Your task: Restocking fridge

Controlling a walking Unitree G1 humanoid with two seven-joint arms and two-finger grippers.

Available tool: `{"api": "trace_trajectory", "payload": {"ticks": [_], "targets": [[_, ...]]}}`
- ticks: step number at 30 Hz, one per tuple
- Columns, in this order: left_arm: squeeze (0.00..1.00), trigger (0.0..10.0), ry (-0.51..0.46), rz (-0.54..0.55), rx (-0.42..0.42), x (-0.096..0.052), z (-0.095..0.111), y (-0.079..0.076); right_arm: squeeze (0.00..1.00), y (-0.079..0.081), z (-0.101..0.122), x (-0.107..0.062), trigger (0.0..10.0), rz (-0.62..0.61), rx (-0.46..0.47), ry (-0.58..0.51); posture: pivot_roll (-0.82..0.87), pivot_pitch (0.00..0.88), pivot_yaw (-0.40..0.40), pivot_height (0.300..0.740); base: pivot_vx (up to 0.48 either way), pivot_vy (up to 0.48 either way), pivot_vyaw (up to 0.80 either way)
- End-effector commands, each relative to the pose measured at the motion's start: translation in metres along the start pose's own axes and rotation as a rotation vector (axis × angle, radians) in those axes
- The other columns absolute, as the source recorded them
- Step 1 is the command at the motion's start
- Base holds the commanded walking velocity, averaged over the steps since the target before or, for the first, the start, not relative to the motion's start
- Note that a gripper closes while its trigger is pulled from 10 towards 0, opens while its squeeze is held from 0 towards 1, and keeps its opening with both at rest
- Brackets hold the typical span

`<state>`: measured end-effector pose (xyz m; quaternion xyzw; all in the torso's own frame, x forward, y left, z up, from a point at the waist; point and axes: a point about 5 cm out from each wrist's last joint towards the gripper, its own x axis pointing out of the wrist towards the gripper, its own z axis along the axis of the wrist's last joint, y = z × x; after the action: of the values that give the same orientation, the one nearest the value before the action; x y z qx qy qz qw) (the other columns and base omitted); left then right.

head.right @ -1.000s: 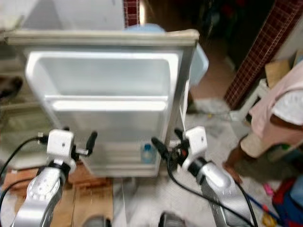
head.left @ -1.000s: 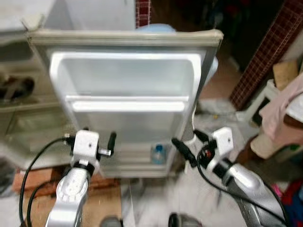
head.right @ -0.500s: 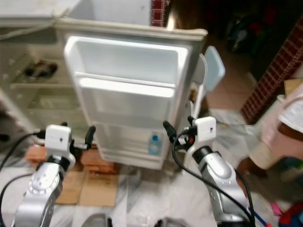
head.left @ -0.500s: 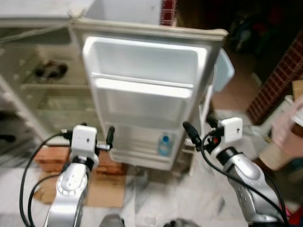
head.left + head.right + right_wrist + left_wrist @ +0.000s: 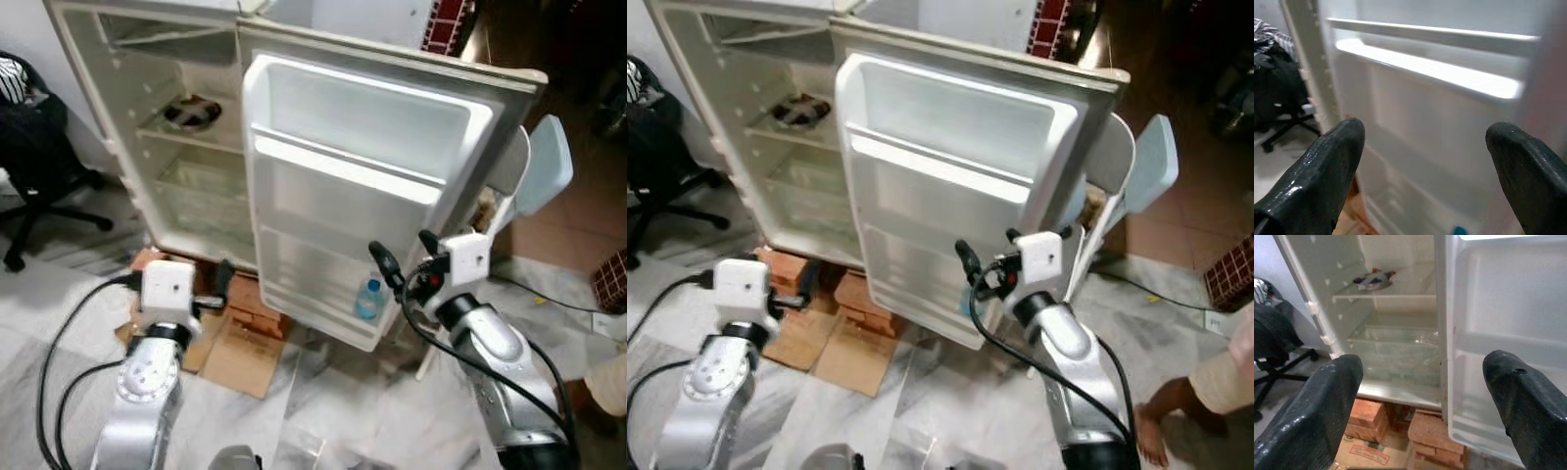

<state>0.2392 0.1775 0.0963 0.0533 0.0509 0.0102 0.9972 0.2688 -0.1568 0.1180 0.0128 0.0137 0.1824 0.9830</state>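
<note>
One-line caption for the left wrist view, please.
Open left gripper faces the open fridge: a bowl on its shelf, bricks beneath.

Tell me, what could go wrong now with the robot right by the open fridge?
1. The right hand hangs open very near the open fridge door; a careless swing might bump the door or knock the small water bottle off the lowest door shelf.
2. The fridge stands on bricks with flattened cardboard on the floor in front; stepping closer, the robot might slip or nudge a brick.
3. The left hand is empty, so restocking stalls.
</note>
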Motion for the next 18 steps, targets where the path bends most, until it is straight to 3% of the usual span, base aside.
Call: {"api": "trace_trajectory", "payload": {"ticks": [1, 4, 10, 18], "targets": [[0.0, 10.0, 0.011, 0.013, -0.016, 0.0017, -0.0002, -0.0014, 0.0, -0.0044, 0.0006, -0.0003, 10.0, -0.023, -0.028, 0.0, 0.02, 0.0, -0.004, 0.74, 0.0, 0.0, 0.0], [0.0, 10.0, 0.005, 0.023, -0.031, 0.0022, 0.0003, 0.0009, 0.0, -0.0051, 0.002, 0.0011, 10.0, -0.03, -0.059, -0.009, 0.02, 0.0, -0.003, 0.74, 0.082, -0.084, 0.0], [0.0, 10.0, 0.003, 0.02, -0.038, 0.0025, 0.0014, -0.0001, 0.0, -0.0043, 0.0055, 0.0034, 10.0, -0.039, -0.047, -0.038, 0.02, 0.0, -0.003, 0.74, 0.323, -0.351, 0.72], [0.0, 10.0, 0.008, 0.025, -0.043, 0.0024, 0.001, -0.0011, 0.0, -0.004, 0.0045, 0.0026, 10.0, -0.044, -0.059, -0.039, 0.01, 0.0, -0.005, 0.74, 0.307, -0.365, 0.0]]}}
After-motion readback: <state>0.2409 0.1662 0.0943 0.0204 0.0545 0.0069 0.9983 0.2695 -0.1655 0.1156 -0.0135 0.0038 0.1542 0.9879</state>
